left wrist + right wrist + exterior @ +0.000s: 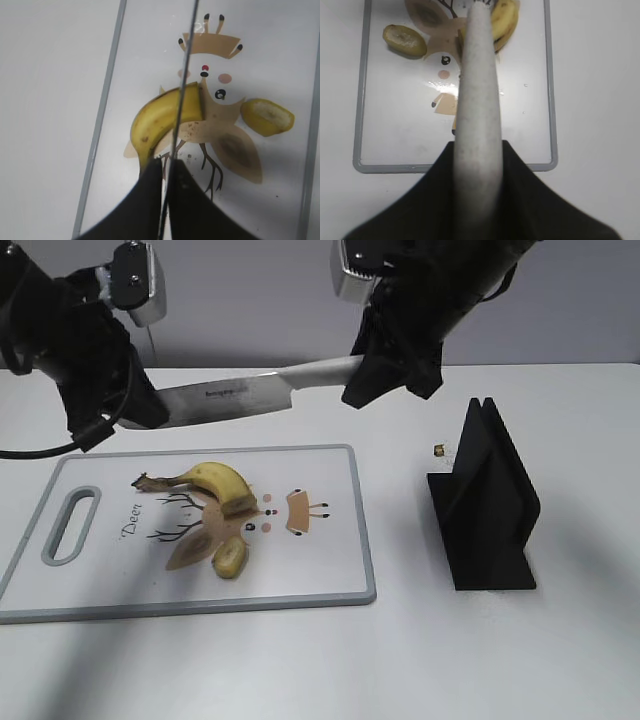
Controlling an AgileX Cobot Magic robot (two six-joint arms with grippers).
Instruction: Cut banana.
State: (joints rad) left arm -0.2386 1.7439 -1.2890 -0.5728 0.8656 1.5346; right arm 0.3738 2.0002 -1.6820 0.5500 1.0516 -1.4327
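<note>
A plain white bench (560, 660) is seen against a grey wall, with a white cutting board (330, 585) laid toward the left front, deer drawing and handle slot included. The banana (212, 482) is lying on the board's middle, stem toward the left edge of the bench, cut end toward the right. A small loose chunk (230, 558) is parked just in front of it, well apart from the black stand (485, 505) set toward the right edge.

The knife (230, 397) is only shown whole in the exterior view, held level above the board's far edge. In the left wrist view just its thin edge (182, 95) is seen, lined up over the banana (160, 117), with the chunk (267, 116) off to the side. In the right wrist view the pale handle (477, 100) is what fills the middle.

The left pincer (165, 172) is closed on the blade tip, and the right pincer (477, 165) is clamped around the handle.
</note>
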